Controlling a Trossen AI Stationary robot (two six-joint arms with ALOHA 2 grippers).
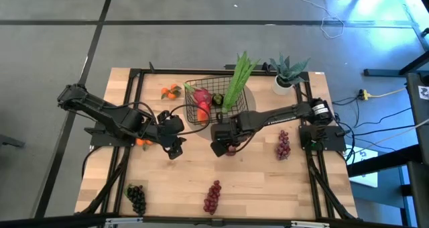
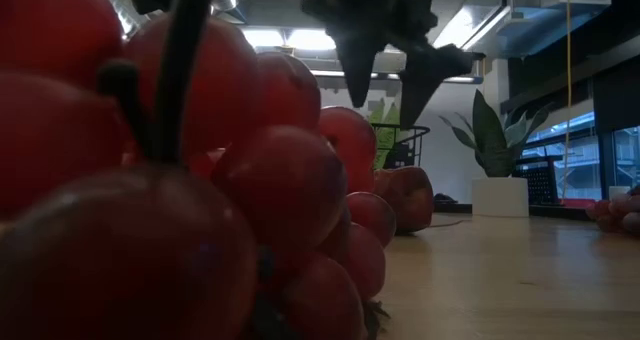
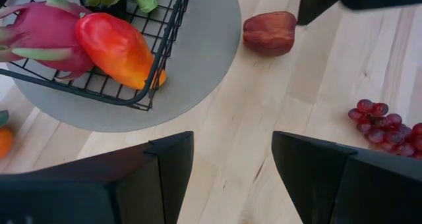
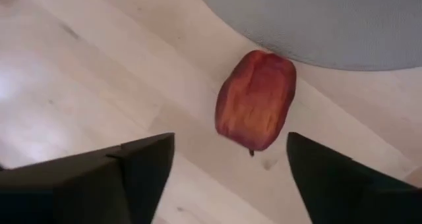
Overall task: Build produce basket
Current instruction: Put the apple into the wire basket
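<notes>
Directly below the right tool [image 4: 224, 159] lies a dark red fruit [image 4: 256, 100] on the bare wood of the tabletop [image 1: 255, 181]; the tool's two fingers stand wide apart with nothing between them, one on each side of the fruit and above it, not touching it. Seen from overhead, this tool [image 1: 224, 146] sits near the middle of the tabletop, at about 5 o'clock from the basket [image 1: 201, 100], just off the edge of the round grey mat [image 1: 247, 97] that the basket rests on. Inside the basket lie a pink dragon fruit [image 3: 39, 36], a red-orange mango [image 3: 115, 47] and a long green leafy stalk [image 1: 238, 80] that sticks out past the rim toward 1 o'clock.

Left of centre, the left tool [image 1: 175, 146] hangs at about 7 o'clock from the basket, its fingers about half open and empty.

Elsewhere on the tabletop, small oranges [image 1: 171, 90] sit at 9 o'clock from the basket, a red grape bunch [image 1: 283, 145] lies at 3 o'clock from the right tool, another red bunch [image 1: 212, 196] lies near the front edge, and a dark bunch [image 1: 136, 198] lies at the front left. A potted plant [image 1: 287, 72] stands at the back right.
</notes>
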